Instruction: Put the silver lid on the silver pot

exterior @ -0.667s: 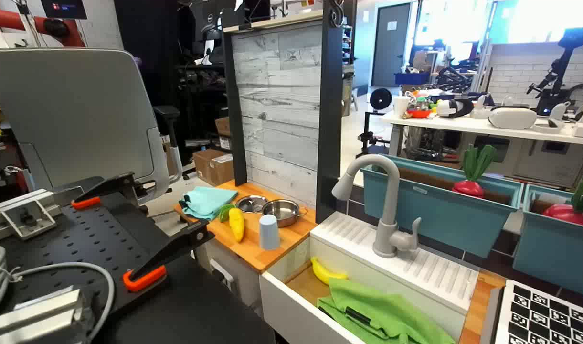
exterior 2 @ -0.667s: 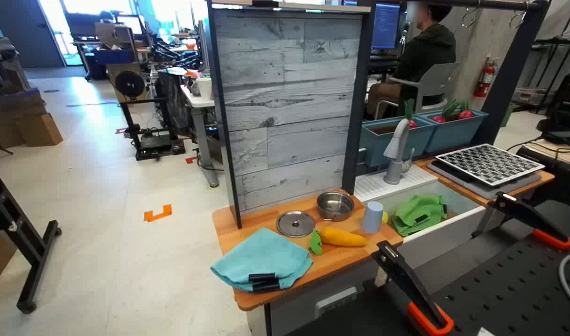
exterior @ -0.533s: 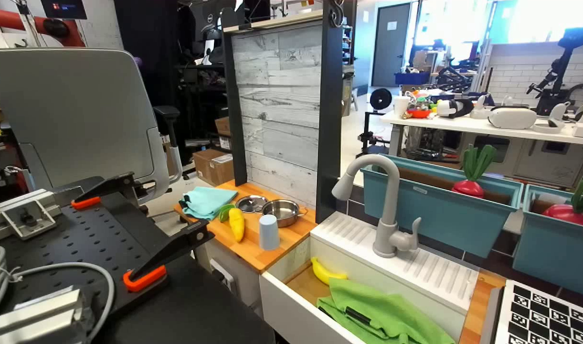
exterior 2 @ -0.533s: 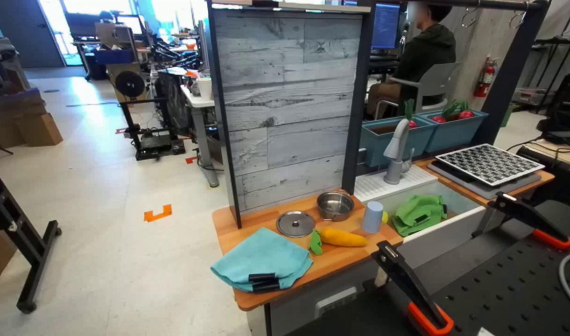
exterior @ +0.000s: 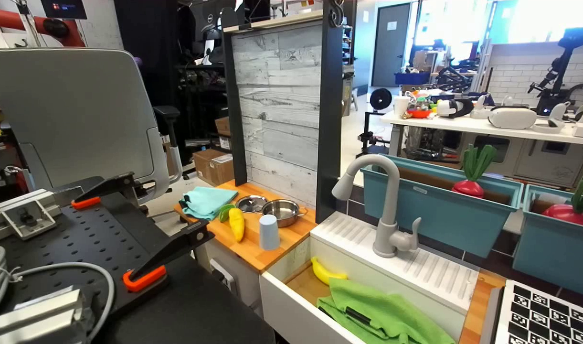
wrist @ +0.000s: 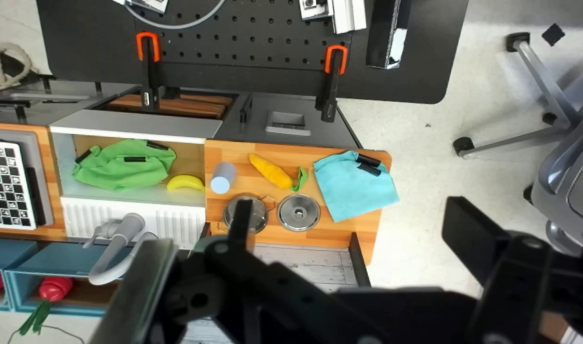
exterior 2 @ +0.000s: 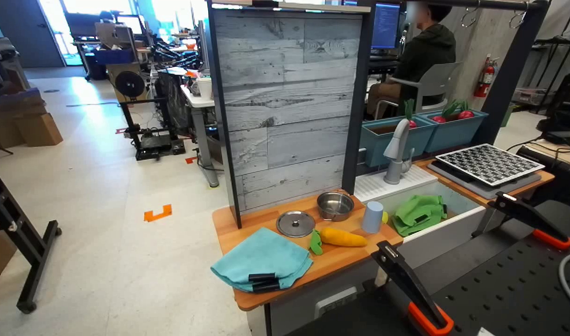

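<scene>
Uncovered pot (exterior 2: 335,206) with lid (exterior 2: 295,219) beside it

At the lower centre of an exterior view, the lid lies flat, knob up, on the counter (exterior 2: 336,255), just left of the pot, whose metal inside shows. In the wrist view's lower half, the gripper (wrist: 351,215) has its jaws spread wide, holding nothing, and partly hides the pot. In an exterior view, the sink (exterior: 291,310), bottom centre, contains a banana (exterior: 327,273) and a green cloth (exterior: 384,310); planters (exterior: 439,205) at the right hold radishes (exterior: 469,189).
</scene>
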`<state>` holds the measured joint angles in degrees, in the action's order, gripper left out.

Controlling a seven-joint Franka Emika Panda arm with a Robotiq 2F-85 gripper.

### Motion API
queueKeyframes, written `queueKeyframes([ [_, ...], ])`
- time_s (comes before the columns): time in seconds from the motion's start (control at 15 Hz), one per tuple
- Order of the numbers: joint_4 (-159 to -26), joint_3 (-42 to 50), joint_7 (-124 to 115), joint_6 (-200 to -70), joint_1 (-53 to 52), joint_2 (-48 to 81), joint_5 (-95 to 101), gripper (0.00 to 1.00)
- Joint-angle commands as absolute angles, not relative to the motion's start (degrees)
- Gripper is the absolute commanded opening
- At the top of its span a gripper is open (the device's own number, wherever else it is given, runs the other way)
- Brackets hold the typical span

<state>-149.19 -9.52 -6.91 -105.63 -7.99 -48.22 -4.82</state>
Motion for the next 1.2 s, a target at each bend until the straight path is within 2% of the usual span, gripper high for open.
queueKeyframes([
  [0.0, -148.86, -10.96, -8.54, -108.93, -7.15, -44.32, -4.54, 1.0],
  [0.53, -148.7, -13.55, -12.53, -126.98, -6.68, -28.36, -3.36, 1.0],
  [1.13, -139.78, -9.22, -12.43, -142.36, -4.8, 1.61, -4.3, 1.0],
])
